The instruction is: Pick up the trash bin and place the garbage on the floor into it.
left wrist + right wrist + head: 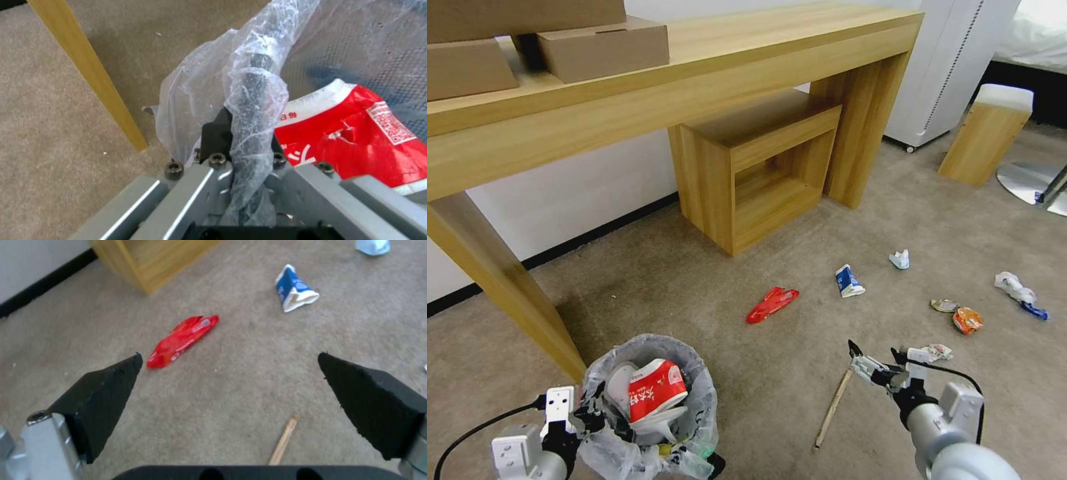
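Note:
The trash bin (697, 400), lined with a crinkly whitish bag, sits low at my left with a crushed red-white cup (657, 395) inside. My left gripper (589, 419) is shut on the bin's bag-covered rim (249, 100), next to the cup (356, 140). My right gripper (875, 355) hangs open over the carpet with nothing between its fingers (106, 396). A wooden stick (832, 408) lies just below it. Beyond it lie a red wrapper (772, 303) and a blue-white carton (848, 281). In the right wrist view the wrapper (182, 340), carton (293, 288) and stick (282, 441) lie ahead of that gripper (230, 356).
More litter lies to the right: crumpled paper (900, 259), an orange wrapper (967, 320) and a white-and-blue scrap (1017, 290). A wooden desk leg (514, 287) stands close behind the bin. A low wooden shelf (757, 167) sits under the desk, and a stool (986, 133) at the far right.

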You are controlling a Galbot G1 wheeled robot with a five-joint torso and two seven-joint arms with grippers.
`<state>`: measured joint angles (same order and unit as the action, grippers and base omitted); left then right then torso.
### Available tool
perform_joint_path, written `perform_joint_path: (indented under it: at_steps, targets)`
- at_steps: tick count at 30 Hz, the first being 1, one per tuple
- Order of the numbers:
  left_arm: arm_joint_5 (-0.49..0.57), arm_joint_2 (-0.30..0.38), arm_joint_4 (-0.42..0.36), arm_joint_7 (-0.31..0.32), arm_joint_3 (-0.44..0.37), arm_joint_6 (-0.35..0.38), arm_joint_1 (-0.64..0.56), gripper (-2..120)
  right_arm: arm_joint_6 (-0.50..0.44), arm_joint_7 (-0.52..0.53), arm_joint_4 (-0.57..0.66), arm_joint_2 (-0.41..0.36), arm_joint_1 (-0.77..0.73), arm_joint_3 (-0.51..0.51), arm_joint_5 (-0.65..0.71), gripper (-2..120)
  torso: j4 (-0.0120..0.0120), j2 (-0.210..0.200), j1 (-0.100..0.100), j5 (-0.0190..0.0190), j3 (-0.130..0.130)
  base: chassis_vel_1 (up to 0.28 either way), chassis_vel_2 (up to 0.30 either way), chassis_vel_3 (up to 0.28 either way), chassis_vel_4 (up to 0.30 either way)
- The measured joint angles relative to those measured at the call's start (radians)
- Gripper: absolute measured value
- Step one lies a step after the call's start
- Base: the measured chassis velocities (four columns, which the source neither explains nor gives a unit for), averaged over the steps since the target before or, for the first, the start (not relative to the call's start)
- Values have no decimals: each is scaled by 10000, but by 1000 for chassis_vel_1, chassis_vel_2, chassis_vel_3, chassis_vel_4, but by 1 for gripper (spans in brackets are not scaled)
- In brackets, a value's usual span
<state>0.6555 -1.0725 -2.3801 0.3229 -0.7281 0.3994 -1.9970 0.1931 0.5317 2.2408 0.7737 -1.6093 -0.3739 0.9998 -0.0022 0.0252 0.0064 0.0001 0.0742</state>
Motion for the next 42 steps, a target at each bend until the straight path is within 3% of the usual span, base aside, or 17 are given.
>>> perform_joint_path:
  at_steps: [4,6,9,11,13,17,42]
  targets:
    - [-9,-3,46,-38,11,-21,-8,0,241,355,5,-533,683,472,609,100,1,-1,0,0,0,0,0,0,0]
    - [-48,41,84,-65,18,-73,-49,0,358,592,-109,-1086,1311,1112,988,100,2,0,0,-3,0,0,0,0,0]
    - [-37,161,172,-66,4,-191,-53,0,609,1092,-351,-1324,1987,1780,1528,100,0,0,0,-2,0,0,0,0,0]
    - [-37,190,195,-65,2,-212,-64,0,742,1295,-426,-1331,2215,1958,1728,100,-1,0,0,-1,1,0,0,0,0]
    - [-56,267,262,-63,38,-235,-97,0,1400,2479,-569,-1213,3128,2522,2901,100,1,0,0,-1,1,0,0,0,0]
    - [-204,334,312,-64,147,-219,-129,0,2170,3659,-749,-960,3914,2695,4378,100,2,0,1,-2,0,0,0,0,0]
    - [-1174,-10,430,-223,610,-429,-238,0,1936,3075,-617,-623,3221,1947,3204,100,0,0,0,-1,0,-13,-15,-16,-16]
